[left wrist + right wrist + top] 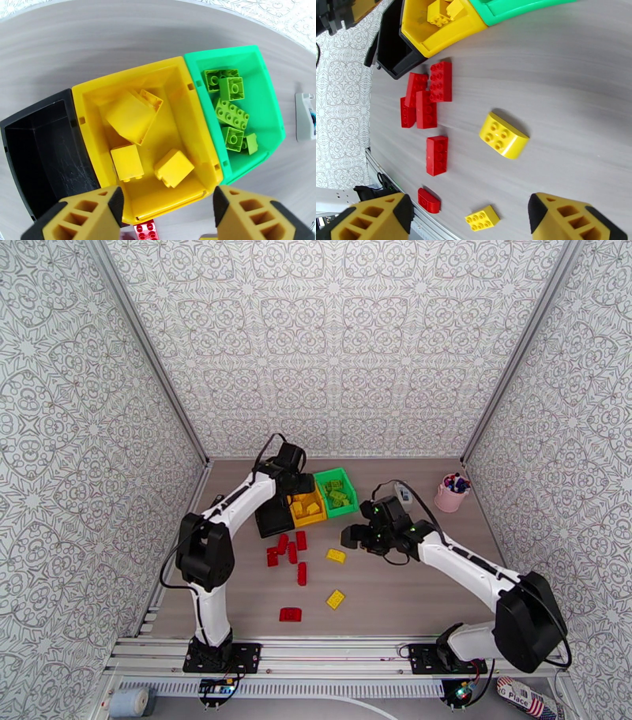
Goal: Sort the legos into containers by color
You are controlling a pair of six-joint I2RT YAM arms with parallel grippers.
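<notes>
My left gripper (296, 486) (168, 213) hangs open and holds nothing, directly above the near edge of the yellow container (302, 518) (130, 75), where three yellow legos (132, 114) lie. The green container (348, 496) (266, 106) holds several green legos (231, 112). Nothing lies in the black container (272, 520) (43, 150). My right gripper (351, 537) (470, 221) is open above the table, over a rounded yellow lego (336, 556) (503, 135). A smaller yellow lego (335, 599) (482, 218) lies nearer me. Several red legos (286, 549) (426, 100) lie in front of the containers.
A pink cup (450, 494) stands at the back right. A small white object (404, 494) (306, 116) lies right of the green container. One curved red lego (290, 614) (429, 200) sits near the table's front edge by the rail.
</notes>
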